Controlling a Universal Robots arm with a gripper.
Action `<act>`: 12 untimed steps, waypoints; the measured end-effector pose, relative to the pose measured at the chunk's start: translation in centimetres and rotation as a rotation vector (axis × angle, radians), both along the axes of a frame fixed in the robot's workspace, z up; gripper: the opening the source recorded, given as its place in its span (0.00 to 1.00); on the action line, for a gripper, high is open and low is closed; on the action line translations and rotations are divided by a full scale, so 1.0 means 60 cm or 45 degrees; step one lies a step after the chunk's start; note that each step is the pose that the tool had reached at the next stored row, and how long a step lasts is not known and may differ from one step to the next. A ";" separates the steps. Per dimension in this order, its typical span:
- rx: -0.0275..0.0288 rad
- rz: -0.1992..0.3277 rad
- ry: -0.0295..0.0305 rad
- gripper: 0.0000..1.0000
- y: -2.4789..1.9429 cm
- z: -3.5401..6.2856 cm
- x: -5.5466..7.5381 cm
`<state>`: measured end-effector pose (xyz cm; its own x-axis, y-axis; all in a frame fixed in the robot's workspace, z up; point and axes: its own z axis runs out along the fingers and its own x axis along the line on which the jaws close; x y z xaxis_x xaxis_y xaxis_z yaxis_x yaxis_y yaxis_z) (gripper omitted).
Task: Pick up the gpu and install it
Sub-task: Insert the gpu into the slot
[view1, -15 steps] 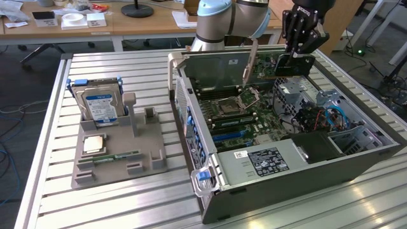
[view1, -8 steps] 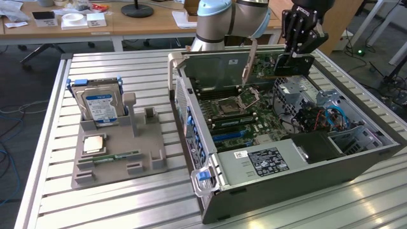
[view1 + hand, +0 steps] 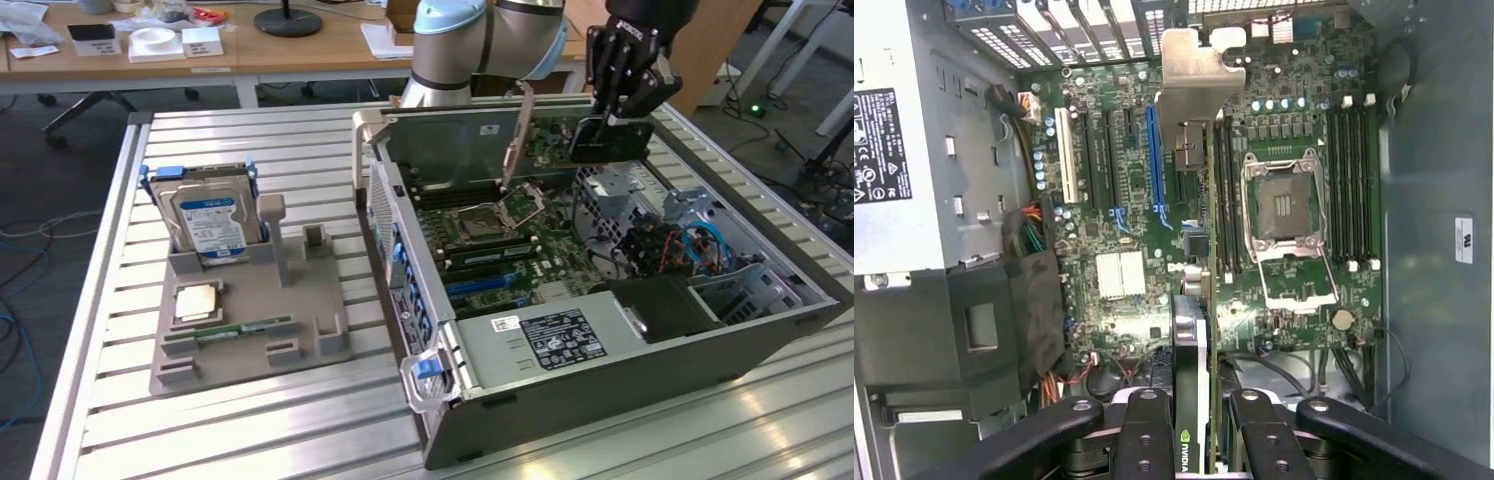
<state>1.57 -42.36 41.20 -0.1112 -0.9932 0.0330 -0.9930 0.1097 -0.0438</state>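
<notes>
Thin black-faced gpu card point(image 3: 1192, 335) with silver end bracket pinched edge-on in black gripper point(image 3: 1196, 408); long axis lined up parallel with blue motherboard slot point(image 3: 1154, 165).

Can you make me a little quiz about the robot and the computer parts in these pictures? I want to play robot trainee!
1. True or false: the silver hard drive with the blue-white label stands in the grey plastic holder, outside the open grey computer case.
2. What is the black gripper clamped on? A: a screwdriver. B: the thin flat gpu card with the silver end bracket. C: nothing.
3. Fill in the gap: in the exterior view, the holder stands on the case's ___ side.

Key: 1 true; 2 B; 3 left.
</notes>
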 end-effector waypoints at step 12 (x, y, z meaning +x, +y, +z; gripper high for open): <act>0.0040 0.000 -0.0001 0.27 0.0000 -0.011 -0.007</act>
